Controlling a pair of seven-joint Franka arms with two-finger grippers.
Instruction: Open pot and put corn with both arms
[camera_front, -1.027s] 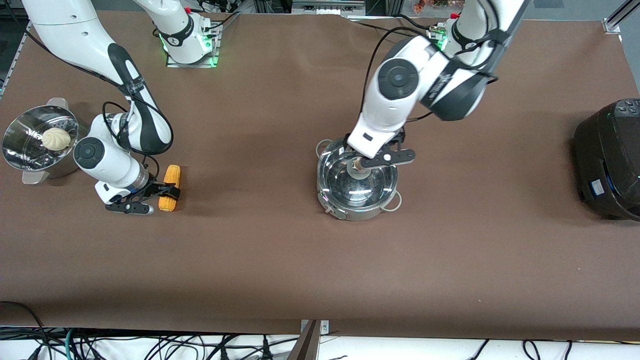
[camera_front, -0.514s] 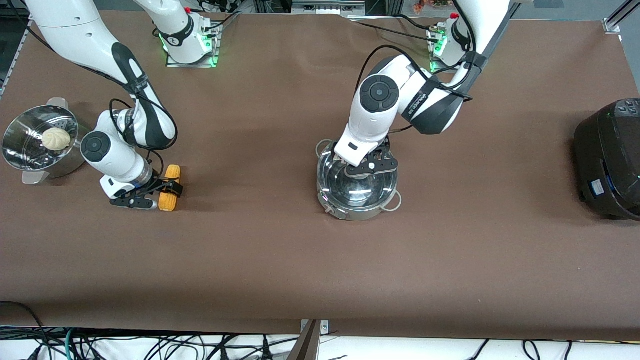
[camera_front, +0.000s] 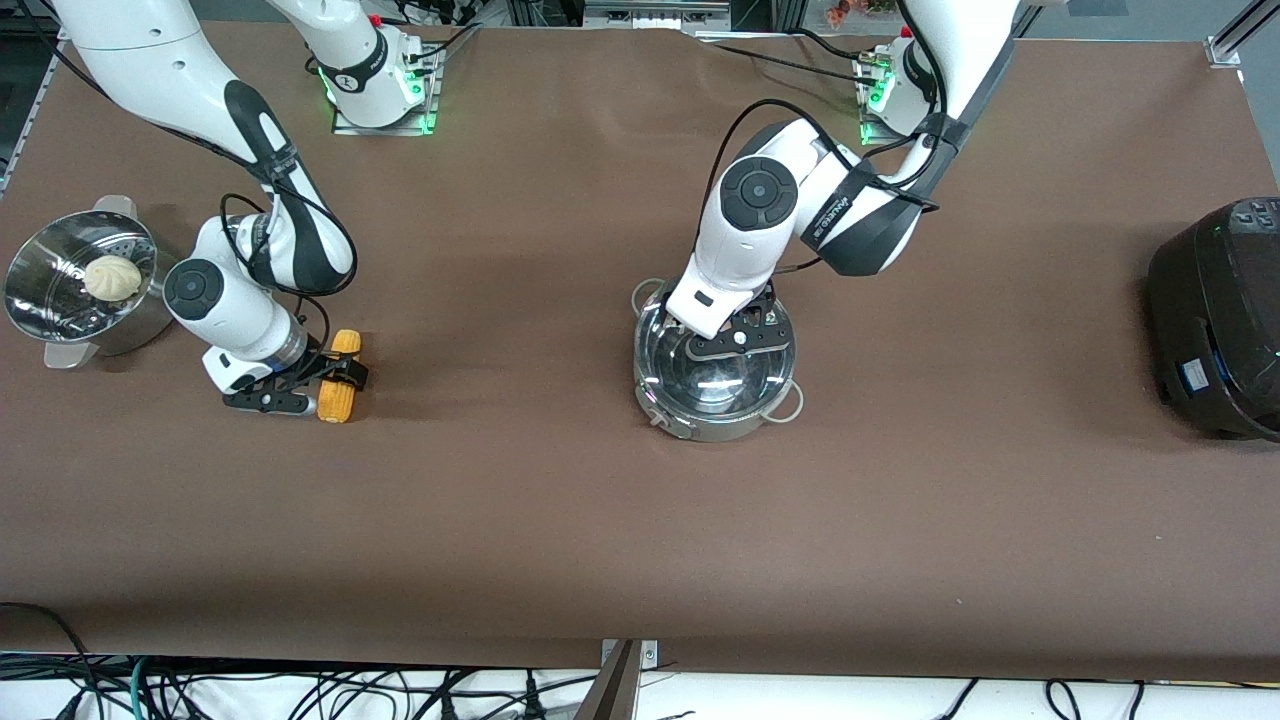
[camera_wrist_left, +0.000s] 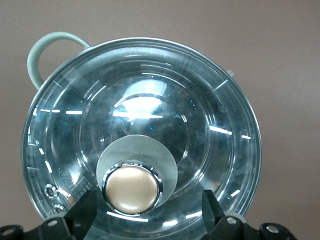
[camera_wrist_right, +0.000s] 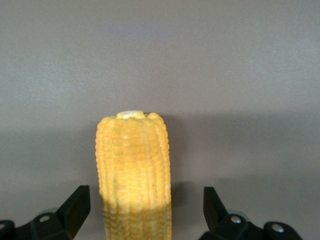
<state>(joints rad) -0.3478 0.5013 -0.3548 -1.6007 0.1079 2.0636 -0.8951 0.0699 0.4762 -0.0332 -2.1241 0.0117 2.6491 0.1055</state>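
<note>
The steel pot (camera_front: 715, 400) stands mid-table with its glass lid (camera_wrist_left: 210, 115) on. The lid's tan knob (camera_wrist_left: 132, 187) lies between the pads of my left gripper (camera_front: 728, 345) (camera_wrist_left: 148, 215), which is down over the lid. Its jaws are open, with a gap to the knob on each side. The yellow corn (camera_front: 338, 403) (camera_wrist_right: 134, 165) lies on the table toward the right arm's end. My right gripper (camera_front: 325, 388) (camera_wrist_right: 145, 212) is low over it and open. Its fingers (camera_wrist_right: 75, 207) straddle the cob without touching it.
A perforated steel steamer bowl (camera_front: 40, 300) with a pale bun (camera_front: 112, 278) sits at the right arm's end of the table. A big black cooker (camera_front: 1220, 320) stands at the left arm's end. Brown table surface lies between the corn and the pot.
My left gripper has turned and come down around the lid knob, and its jaws have narrowed a little. My right gripper has settled slightly lower around the corn.
</note>
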